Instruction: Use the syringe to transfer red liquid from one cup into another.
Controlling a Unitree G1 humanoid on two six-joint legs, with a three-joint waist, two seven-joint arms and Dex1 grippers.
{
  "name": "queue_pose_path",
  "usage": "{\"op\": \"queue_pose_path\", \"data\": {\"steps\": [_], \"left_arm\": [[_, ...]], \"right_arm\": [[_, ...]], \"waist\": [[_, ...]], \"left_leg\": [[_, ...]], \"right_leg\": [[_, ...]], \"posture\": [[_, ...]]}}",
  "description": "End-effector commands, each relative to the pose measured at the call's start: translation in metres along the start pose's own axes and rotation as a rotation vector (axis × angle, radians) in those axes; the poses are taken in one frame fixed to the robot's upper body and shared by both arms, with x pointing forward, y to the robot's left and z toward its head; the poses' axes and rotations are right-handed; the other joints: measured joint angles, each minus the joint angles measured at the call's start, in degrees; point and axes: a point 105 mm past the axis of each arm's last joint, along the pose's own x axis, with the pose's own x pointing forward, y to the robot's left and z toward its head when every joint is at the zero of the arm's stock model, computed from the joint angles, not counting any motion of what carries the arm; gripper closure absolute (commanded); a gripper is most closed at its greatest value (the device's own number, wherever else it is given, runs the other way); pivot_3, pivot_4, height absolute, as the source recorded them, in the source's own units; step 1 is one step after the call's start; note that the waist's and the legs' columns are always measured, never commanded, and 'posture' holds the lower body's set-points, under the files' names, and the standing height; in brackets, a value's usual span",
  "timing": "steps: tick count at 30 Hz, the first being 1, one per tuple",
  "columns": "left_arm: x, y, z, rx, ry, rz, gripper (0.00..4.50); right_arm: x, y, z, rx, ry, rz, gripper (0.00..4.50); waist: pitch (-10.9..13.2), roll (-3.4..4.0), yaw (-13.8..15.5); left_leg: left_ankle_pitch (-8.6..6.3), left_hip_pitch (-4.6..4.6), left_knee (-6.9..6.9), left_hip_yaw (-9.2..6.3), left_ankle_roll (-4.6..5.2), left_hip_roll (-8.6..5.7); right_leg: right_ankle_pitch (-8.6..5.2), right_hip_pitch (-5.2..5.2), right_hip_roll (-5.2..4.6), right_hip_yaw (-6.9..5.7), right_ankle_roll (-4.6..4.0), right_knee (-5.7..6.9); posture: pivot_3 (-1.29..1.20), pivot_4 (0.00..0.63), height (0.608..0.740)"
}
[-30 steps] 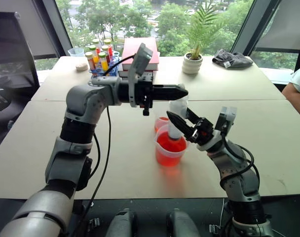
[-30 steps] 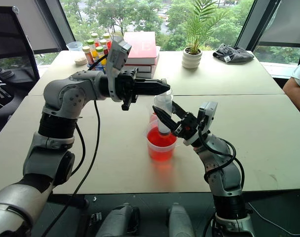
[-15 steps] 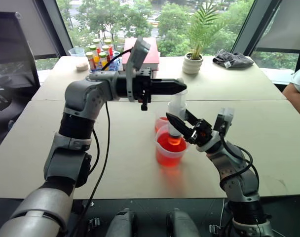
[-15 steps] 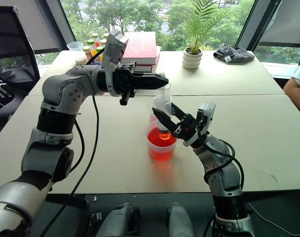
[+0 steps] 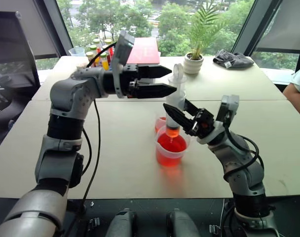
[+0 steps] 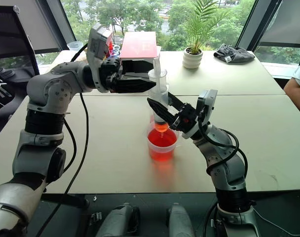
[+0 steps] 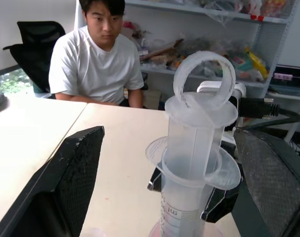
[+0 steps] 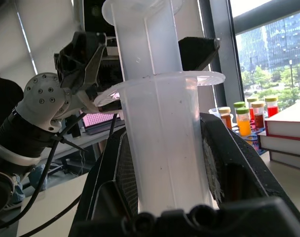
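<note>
— Two cups sat on the desk point(image 5: 115, 163), right?
— Yes. The big beaker point(image 5: 171, 153) held red liquid point(image 5: 170, 145), and the small cup point(image 5: 161, 123) stood just behind it, touching or nearly so.
— And the syringe point(image 5: 175, 106)?
— My right jaws point(image 5: 175, 117) were clamped on its barrel, holding it upright with the orange tip just above the liquid in the beaker. Its plunger stood raised above the barrel.
— What about your left jaws point(image 5: 170, 81)?
— They were spread wide, pointing level across the desk, one finger on each side of the plunger's ring top and touching nothing that I could see.
— Anything else around?
— A rack of capped tubes point(image 5: 101, 54), red books point(image 5: 142, 49), a potted plant point(image 5: 193, 61) and a grey cloth point(image 5: 232, 59) at the far side. A person point(image 7: 96, 64) sat by the desk.
</note>
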Motion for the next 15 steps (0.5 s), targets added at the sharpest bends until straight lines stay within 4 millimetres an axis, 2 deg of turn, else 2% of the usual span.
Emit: {"op": "queue_pose_path", "data": {"steps": [1,5,9,12,15], "left_arm": [[-0.016,0.002,0.008,0.063,0.011,0.057,0.08],[-0.035,0.011,0.011,0.071,0.018,0.139,0.08],[-0.044,0.014,0.011,0.079,0.027,0.18,0.08],[-0.044,0.012,0.01,0.087,0.027,0.184,0.08],[-0.04,0.01,0.01,0.091,0.026,0.178,0.08]], "right_arm": [[0.004,0.004,0.024,-0.031,-0.053,0.027,3.09],[0.019,-0.012,0.056,0.001,-0.135,0.002,3.09],[0.037,-0.035,0.07,-0.042,-0.158,-0.005,3.09],[0.048,-0.054,0.062,-0.087,-0.151,-0.01,3.09],[0.053,-0.066,0.041,-0.094,-0.145,-0.019,3.09]], "waist": [[0.0,0.0,0.0],[0.0,0.04,-0.3],[0.0,0.03,0.0],[0.0,0.02,0.1],[0.0,0.01,0.0]], "left_leg": [[0.0,0.0,0.0,0.0,0.0,0.0],[0.0,-0.01,0.0,0.0,0.0,0.01],[0.01,0.01,-0.01,-0.02,-0.01,0.02],[0.01,0.0,-0.01,-0.01,-0.01,0.0],[0.0,-0.04,-0.01,0.04,0.0,-0.02]], "right_leg": [[0.0,0.0,0.0,0.0,0.0,0.0],[0.0,-0.05,0.0,0.0,0.0,0.04],[0.01,-0.06,0.0,-0.01,-0.01,0.06],[0.0,-0.01,-0.03,-0.04,-0.01,0.0],[0.01,-0.01,-0.04,-0.02,0.0,-0.03]], "posture": [[0.0,0.15,0.74],[0.0,0.15,0.74],[0.0,0.15,0.74],[0.0,0.15,0.74],[0.0,0.15,0.74]]}}
